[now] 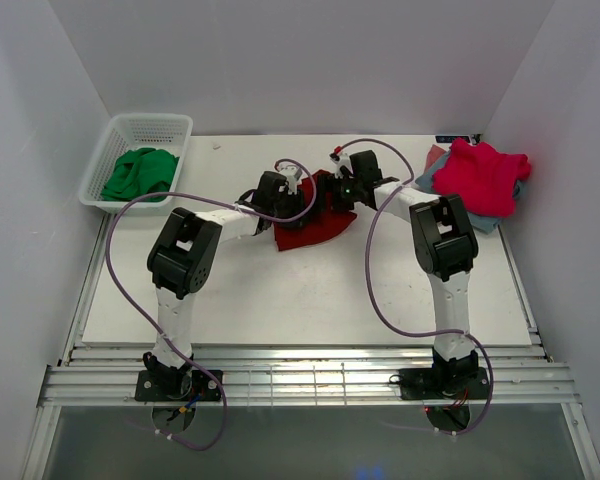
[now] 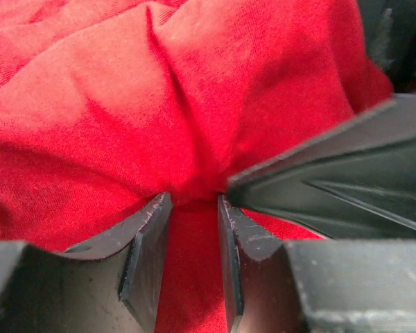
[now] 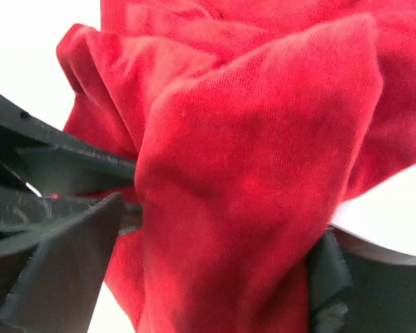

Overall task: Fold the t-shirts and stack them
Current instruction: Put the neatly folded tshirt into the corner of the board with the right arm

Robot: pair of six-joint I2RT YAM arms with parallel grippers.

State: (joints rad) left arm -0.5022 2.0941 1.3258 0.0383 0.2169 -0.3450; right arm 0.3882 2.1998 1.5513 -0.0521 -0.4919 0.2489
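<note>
Left gripper (image 2: 194, 200) pinched nearly closed on dark red t-shirt (image 1: 315, 232); right gripper (image 3: 222, 239) is closing on a thick bunch; spread evenly, cloth taut.

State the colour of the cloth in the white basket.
Green: the cloth in the basket shows best in the top external view.

Three cloth spots across our table (image 1: 310, 300).
We see a basket (image 1: 150, 118) at far left with cloth (image 1: 140, 172) in it, a bunched t-shirt (image 1: 310, 232) mid-table between the left gripper (image 2: 194, 200) and right gripper (image 3: 222, 243), and stacked t-shirts (image 1: 480, 178) at far right.
</note>
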